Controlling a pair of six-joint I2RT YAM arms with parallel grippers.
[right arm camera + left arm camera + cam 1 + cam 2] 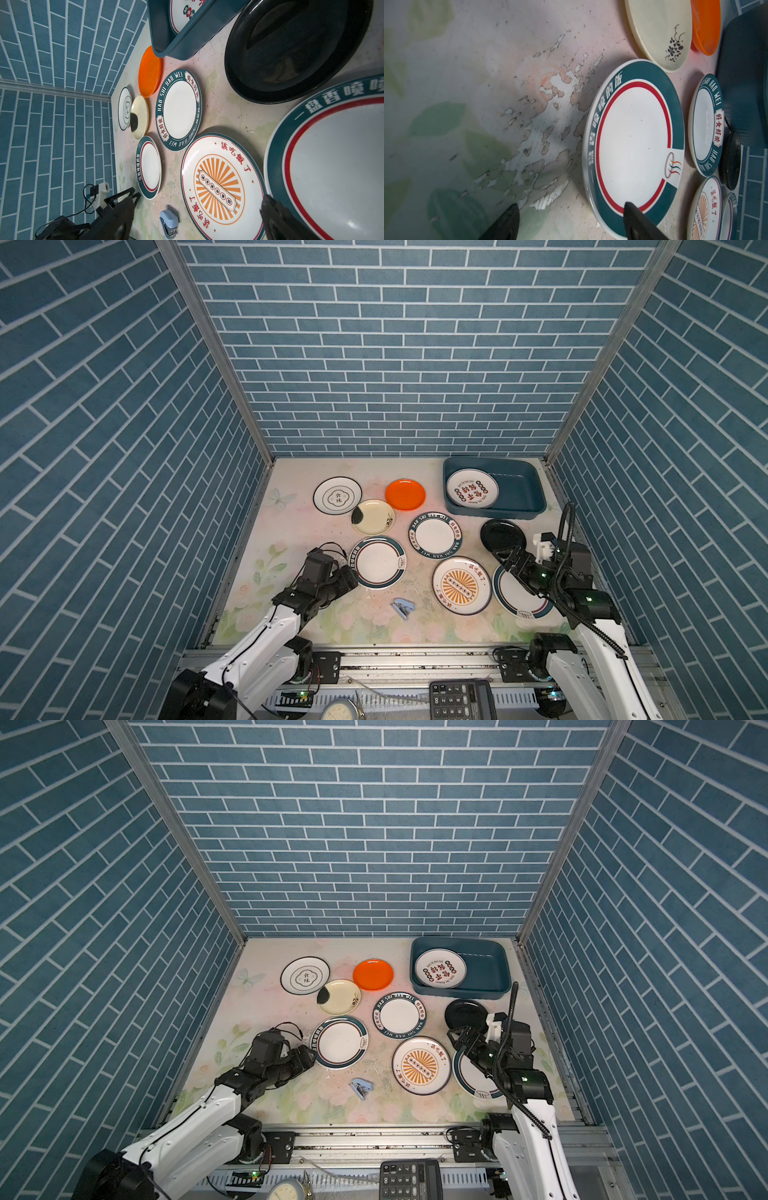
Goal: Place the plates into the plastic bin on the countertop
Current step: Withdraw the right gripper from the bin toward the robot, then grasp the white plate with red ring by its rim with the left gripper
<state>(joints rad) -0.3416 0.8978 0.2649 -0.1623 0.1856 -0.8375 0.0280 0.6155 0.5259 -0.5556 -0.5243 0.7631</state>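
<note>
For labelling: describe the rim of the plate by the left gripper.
Plate rim: teal, white characters, red ring; clearest in left wrist view.

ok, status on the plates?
Left gripper open, astride edge of teal-rimmed plate. Right gripper open, empty. Red-lettered plate in bin, eight out. Stapler not blocking.

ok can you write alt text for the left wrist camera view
The left gripper stands open astride the edge of a white plate with a teal border, one finger over the plate, one over the scuffed floral countertop. Beyond lie a cream plate, an orange plate, other plates and the dark bin.
</note>
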